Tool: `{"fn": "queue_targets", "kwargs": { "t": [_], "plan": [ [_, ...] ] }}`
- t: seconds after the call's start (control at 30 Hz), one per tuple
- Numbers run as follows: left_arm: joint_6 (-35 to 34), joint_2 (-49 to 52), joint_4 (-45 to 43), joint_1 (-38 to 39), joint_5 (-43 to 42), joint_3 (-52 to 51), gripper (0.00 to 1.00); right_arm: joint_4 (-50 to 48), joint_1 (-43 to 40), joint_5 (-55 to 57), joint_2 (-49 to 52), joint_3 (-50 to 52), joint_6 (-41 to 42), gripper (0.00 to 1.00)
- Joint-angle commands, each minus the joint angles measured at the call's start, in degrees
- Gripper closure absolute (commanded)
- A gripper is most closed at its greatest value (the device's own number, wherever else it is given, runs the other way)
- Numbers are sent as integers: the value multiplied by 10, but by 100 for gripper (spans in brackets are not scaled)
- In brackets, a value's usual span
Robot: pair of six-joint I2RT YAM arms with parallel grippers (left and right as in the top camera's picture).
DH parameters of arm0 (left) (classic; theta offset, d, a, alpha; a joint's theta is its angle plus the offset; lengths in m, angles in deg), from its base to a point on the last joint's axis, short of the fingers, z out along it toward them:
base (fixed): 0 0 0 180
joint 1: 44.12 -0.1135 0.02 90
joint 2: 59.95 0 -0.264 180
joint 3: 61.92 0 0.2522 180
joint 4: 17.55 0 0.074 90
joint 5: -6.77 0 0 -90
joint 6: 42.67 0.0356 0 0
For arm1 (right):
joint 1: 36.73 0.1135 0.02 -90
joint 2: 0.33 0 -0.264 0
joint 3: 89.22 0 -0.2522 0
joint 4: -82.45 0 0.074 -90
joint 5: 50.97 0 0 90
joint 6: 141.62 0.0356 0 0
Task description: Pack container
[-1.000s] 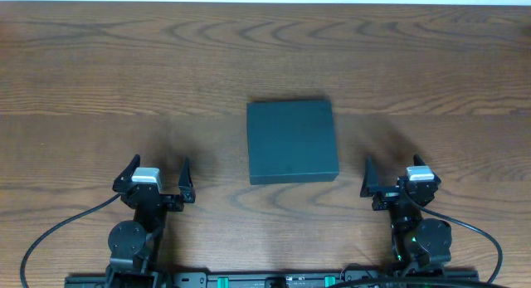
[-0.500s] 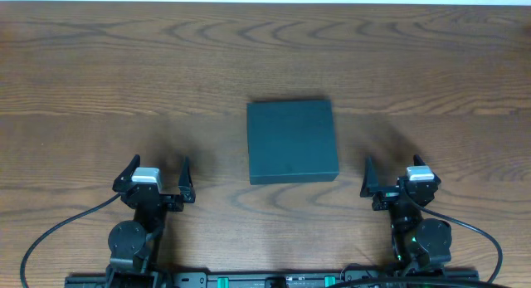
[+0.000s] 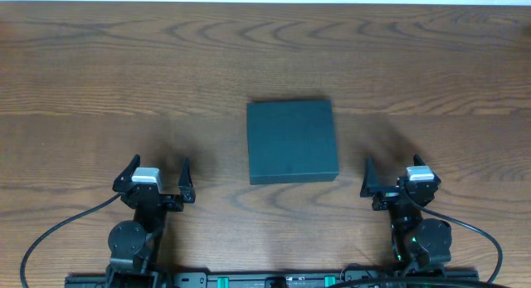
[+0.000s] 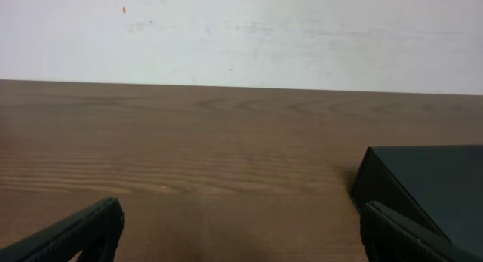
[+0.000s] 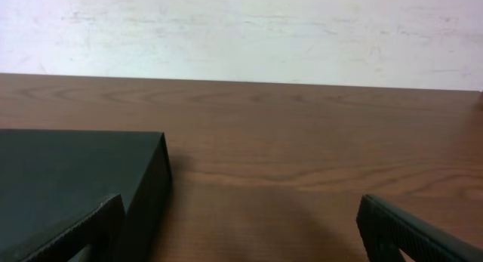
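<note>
The container (image 3: 292, 142), a dark teal-green box with its lid down, lies flat at the middle of the wooden table. It shows at the right edge of the left wrist view (image 4: 430, 179) and at the left of the right wrist view (image 5: 68, 171). My left gripper (image 3: 158, 173) rests near the table's front, left of the container and apart from it, open with nothing between its fingers. My right gripper (image 3: 390, 172) sits to the front right of the container, also open and holding nothing.
The wooden table (image 3: 124, 72) stretches back to a white wall (image 4: 241, 28). Black cables (image 3: 50, 230) loop by both arm bases at the front edge.
</note>
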Motion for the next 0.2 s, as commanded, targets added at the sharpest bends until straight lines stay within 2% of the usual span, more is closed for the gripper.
{"fn": "queue_targets", "kwargs": {
  "t": [0.0,0.17],
  "plan": [
    [-7,-3,21,2,0,-11,2,0,-6,-4,-4,3,10,1],
    [-7,-3,21,2,0,-11,1,0,-6,-4,-4,3,10,1]
  ]
}}
